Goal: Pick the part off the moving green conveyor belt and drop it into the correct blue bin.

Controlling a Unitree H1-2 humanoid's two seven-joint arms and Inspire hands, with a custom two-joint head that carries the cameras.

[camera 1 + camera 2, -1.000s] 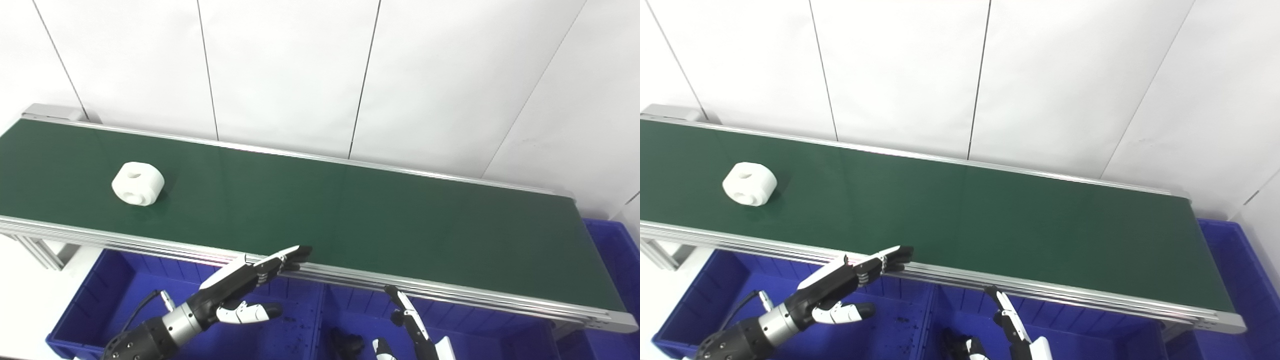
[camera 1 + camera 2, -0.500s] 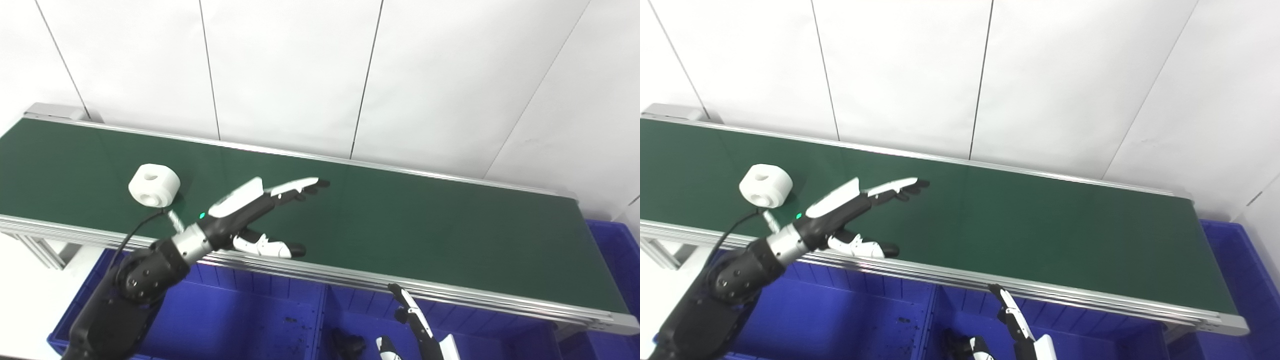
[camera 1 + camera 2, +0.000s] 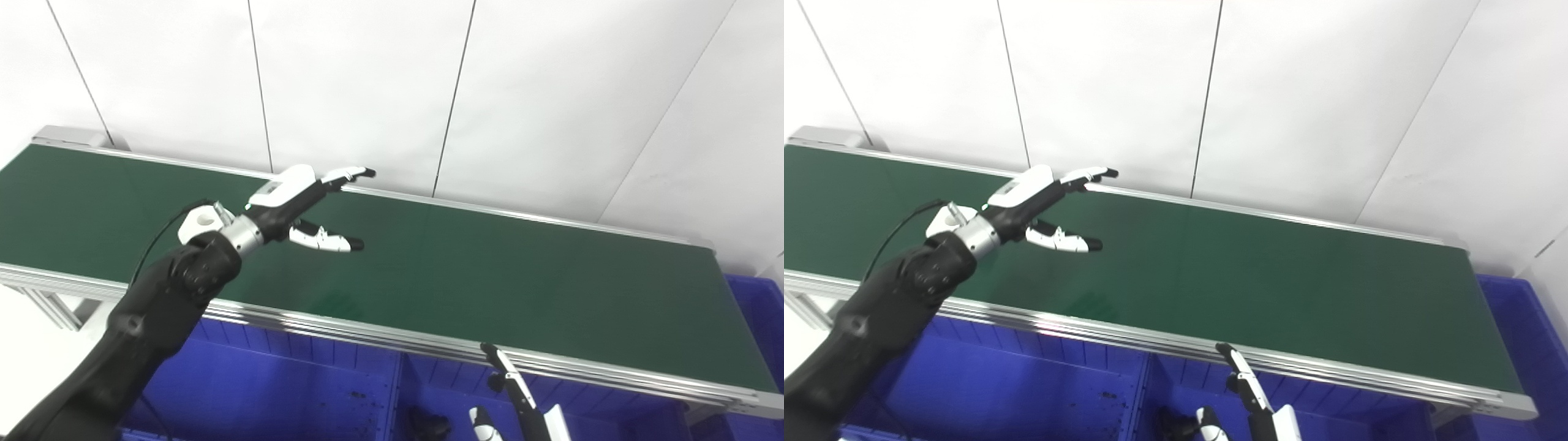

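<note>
While belt runs: left hand (image 3: 288, 205) spread, empty, over belt (image 3: 490, 269)
Part (image 3: 197, 222): white, at hand's 9 o'clock, half-hidden by wrist
Right hand (image 3: 520, 407): fingers apart over bins (image 3: 294, 398)

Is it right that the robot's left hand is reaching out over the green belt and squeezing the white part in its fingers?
Not quite. The left hand does reach out over the green belt, but it holds nothing: fingers and thumb are spread apart. The white part sits on the belt behind the wrist, partly hidden by the arm. The left eye view shows it.
</note>
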